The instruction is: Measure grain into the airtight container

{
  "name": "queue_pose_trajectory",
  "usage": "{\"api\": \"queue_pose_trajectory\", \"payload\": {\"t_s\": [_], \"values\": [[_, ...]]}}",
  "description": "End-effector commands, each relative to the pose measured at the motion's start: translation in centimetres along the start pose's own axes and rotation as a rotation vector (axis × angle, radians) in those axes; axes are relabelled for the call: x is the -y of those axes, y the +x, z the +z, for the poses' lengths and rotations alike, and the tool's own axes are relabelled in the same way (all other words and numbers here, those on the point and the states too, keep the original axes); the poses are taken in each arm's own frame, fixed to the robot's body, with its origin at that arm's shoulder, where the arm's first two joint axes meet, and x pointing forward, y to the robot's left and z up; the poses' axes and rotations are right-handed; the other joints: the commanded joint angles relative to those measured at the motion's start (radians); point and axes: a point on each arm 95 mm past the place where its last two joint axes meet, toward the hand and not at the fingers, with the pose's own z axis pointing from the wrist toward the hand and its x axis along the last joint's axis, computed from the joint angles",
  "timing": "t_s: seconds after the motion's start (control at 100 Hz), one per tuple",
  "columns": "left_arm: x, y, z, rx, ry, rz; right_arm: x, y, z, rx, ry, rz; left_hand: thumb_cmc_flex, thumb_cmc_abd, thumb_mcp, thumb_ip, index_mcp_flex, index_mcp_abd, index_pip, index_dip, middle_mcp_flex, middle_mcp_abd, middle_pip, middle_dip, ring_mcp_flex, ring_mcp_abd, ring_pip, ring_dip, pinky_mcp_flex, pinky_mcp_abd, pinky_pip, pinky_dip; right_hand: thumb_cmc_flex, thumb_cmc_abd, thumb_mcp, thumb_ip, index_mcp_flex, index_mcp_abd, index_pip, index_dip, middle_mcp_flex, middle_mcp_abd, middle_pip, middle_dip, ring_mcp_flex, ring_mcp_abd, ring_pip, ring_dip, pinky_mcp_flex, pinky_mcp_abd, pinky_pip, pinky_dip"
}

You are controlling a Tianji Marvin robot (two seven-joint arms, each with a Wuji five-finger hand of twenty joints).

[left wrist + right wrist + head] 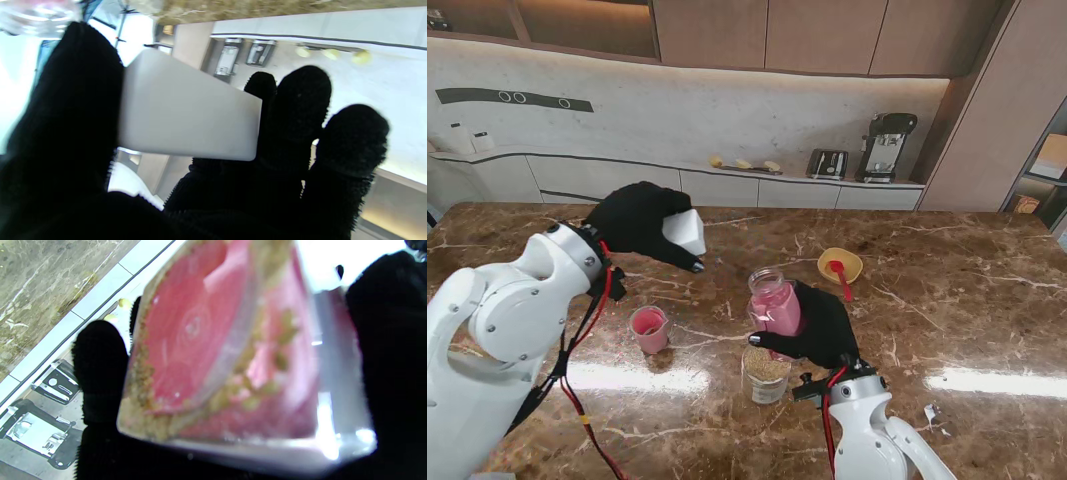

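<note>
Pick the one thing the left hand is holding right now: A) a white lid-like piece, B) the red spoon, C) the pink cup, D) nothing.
A. The left hand is raised off the table with its fingers closed on a white lid-like piece, also seen between thumb and fingers in the left wrist view; the pink cup stands alone on the table.

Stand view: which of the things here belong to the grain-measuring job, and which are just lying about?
In the job:
- clear container showing pink, in the right hand
- white lid in the left hand
- jar of grain
- pink cup

Probably lying about:
- yellow dish with red scoop
- back counter appliances
</note>
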Motion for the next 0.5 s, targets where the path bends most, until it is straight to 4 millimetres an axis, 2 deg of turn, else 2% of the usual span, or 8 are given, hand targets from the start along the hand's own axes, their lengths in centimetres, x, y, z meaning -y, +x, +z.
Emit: {"api": "queue_pose_trajectory", "payload": {"t_s": [0.0,0.13,0.18,0.29,0.49], "values": [[-0.4,-1.7,-0.9,0.051,-0.014,0.02,0.2,-0.2,-0.3,0.015,0.008,0.008,0.155,0.203,0.215,-0.003,0.105,-0.164,0.167,0.011,0.164,-0.122,0.136,0.035,0.027,0.019,0.042,-0.012,0.003,0.023,0.084,0.0,0.214,0.227,0.287,0.005,0.115,-0.243,0.142,0.013,0.067,-0.095,0.085,0.025,0.091,-0.106,0.091,0.043,0.007,-0.063,0.04,0.025],[-0.6,-5.0,-2.7,0.157,-0.018,0.097,0.2,-0.2,-0.2,0.016,0.01,0.009,0.157,0.209,0.202,-0.002,0.098,-0.178,0.167,0.011,0.159,-0.127,0.132,0.032,0.026,0.013,0.036,-0.015,-0.005,0.015,0.085,0.005,0.213,0.227,0.287,0.005,0.115,-0.242,0.142,0.013,0.068,-0.095,0.086,0.025,0.091,-0.106,0.091,0.043,0.007,-0.063,0.04,0.025],[-0.9,-6.2,-3.3,0.199,-0.022,0.112,0.2,-0.2,-0.2,0.017,0.012,0.008,0.172,0.215,0.173,0.008,0.095,-0.18,0.168,0.009,0.156,-0.127,0.131,0.025,0.026,0.016,0.025,-0.015,-0.013,0.015,0.08,0.014,0.213,0.227,0.287,0.005,0.115,-0.242,0.142,0.013,0.068,-0.095,0.086,0.025,0.091,-0.106,0.091,0.043,0.007,-0.063,0.04,0.025],[-2.0,-8.9,-4.6,0.282,-0.037,0.152,0.3,-0.2,-0.2,0.02,0.014,0.007,0.171,0.22,0.169,0.008,0.092,-0.185,0.167,0.009,0.151,-0.13,0.129,0.023,0.024,0.016,0.018,-0.017,-0.025,0.019,0.081,0.019,0.213,0.228,0.287,0.005,0.114,-0.241,0.142,0.013,0.068,-0.095,0.086,0.024,0.091,-0.105,0.09,0.043,0.007,-0.063,0.04,0.025],[-4.1,-12.4,-6.9,0.416,-0.026,0.185,0.4,-0.4,-0.1,0.027,0.017,0.006,0.176,0.228,0.166,0.01,0.076,-0.211,0.154,-0.002,0.139,-0.129,0.126,0.016,0.022,0.023,-0.003,-0.02,-0.051,0.023,0.077,0.029,0.214,0.228,0.287,0.005,0.114,-0.24,0.142,0.013,0.068,-0.094,0.086,0.025,0.09,-0.104,0.09,0.043,0.006,-0.062,0.039,0.025]]}}
